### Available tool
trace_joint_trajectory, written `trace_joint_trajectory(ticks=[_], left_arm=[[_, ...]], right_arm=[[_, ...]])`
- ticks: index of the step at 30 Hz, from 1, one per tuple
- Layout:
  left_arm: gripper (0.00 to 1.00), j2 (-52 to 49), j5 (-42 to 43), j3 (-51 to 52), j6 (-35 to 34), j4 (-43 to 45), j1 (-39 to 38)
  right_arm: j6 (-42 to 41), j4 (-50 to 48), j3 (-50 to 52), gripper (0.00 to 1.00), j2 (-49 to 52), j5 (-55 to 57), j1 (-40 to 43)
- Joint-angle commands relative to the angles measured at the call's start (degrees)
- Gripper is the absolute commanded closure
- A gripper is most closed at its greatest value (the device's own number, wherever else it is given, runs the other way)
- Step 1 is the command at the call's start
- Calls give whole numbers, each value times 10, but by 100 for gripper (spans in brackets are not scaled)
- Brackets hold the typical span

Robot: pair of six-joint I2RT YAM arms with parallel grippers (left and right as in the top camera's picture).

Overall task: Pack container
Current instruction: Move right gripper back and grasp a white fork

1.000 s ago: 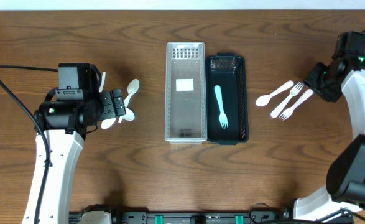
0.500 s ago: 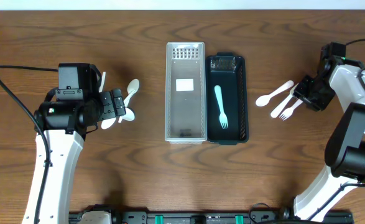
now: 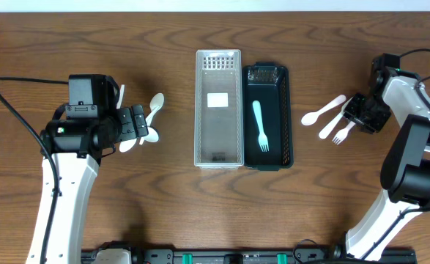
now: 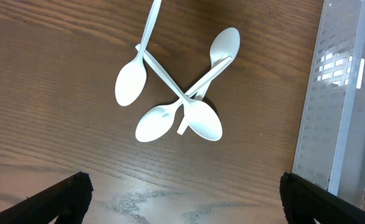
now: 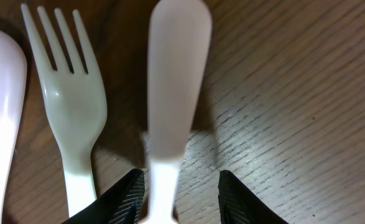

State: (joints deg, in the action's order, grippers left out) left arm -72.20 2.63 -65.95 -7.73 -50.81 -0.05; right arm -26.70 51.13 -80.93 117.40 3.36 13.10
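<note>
Several white plastic spoons lie crossed in a pile on the wood table, also in the overhead view. My left gripper is open and empty, just short of the pile. A clear container and a black container stand side by side at the centre; a light blue fork lies in the black one. At the right lie a white spoon and white forks. My right gripper is open and straddles a white utensil handle, with a fork beside it.
The left arm's black cable loops over the table's left side. The right arm reaches in from the right edge. The clear container's wall is close on the right in the left wrist view.
My right gripper has moved down and left from the far right edge onto the forks and spoon. The left arm and the spoons have not moved.
</note>
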Motion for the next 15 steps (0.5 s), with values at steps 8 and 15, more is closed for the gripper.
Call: trace_joint_trajectory(ticks=[8,15], left_arm=[[2,0,-3,-11,-5,-2,3],[2,0,-3,-11,-5,-2,3]], right_arm=[[4,-8,9,60,15,19,-14],[-7,-1,9,67,43,16,-14]])
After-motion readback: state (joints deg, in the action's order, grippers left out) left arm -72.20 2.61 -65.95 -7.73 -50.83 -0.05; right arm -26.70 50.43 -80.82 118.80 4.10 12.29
